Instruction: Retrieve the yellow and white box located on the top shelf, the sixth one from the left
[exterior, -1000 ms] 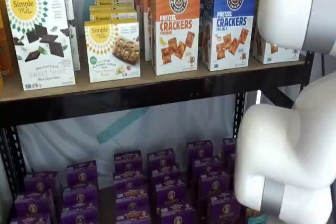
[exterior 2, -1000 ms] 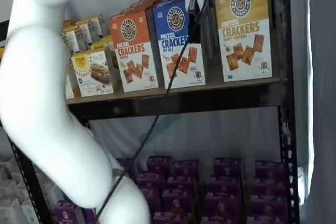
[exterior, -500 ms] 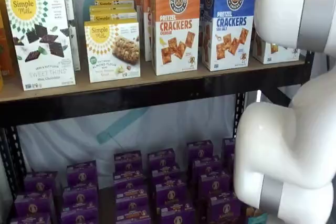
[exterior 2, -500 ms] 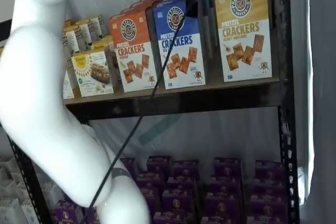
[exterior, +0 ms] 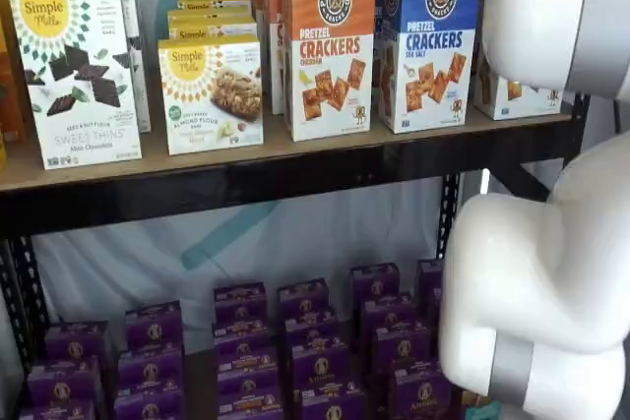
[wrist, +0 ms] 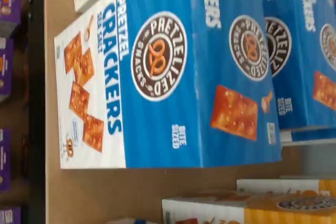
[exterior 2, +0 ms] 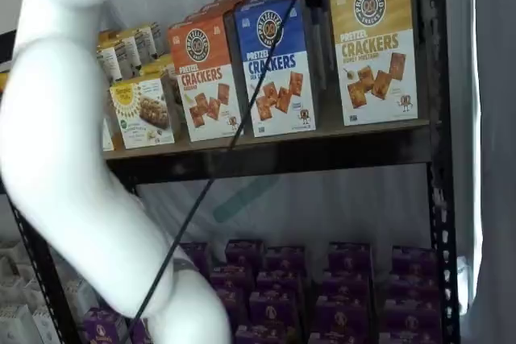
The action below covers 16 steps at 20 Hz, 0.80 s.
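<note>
The yellow and white box stands upright on the top shelf, just beside the blue-topped cracker carton, on the side away from the orange-topped carton. The white arm fills the foreground, and neither shelf view shows the tool, so its state is out of sight.

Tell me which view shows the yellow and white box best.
The shelf view where the yellow and white box faces front, unobstructed. In the other shelf view the arm hides all but its lower white part. The wrist view catches only an edge.
</note>
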Each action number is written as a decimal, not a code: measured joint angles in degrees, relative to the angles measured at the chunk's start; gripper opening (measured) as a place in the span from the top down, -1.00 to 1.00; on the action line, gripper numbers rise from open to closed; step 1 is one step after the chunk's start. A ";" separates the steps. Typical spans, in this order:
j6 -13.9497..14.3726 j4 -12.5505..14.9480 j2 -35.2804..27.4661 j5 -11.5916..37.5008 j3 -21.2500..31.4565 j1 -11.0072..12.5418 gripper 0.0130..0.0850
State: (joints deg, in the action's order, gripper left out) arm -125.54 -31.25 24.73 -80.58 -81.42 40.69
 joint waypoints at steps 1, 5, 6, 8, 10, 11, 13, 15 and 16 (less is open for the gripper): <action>0.10 0.64 -0.65 0.04 -0.64 -0.33 -1.00; 0.58 2.76 -3.25 -0.59 -3.23 -1.22 -1.00; 0.78 3.56 -4.09 -1.20 -4.18 -1.46 -1.00; 0.96 4.66 -5.24 -1.83 -5.39 -1.77 -1.00; 1.02 5.11 -6.50 -2.39 -6.51 -1.81 -1.00; 1.17 5.49 -7.31 -3.24 -7.42 -1.80 -1.00; 1.68 6.79 -9.35 -5.93 -10.06 -1.83 -1.00; 1.97 7.73 -11.36 -8.23 -12.54 -1.77 -1.00; 2.02 7.78 -12.18 -8.97 -13.52 -1.59 -1.00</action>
State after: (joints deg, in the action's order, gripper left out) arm -123.53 -23.47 12.55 -89.55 -94.93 39.09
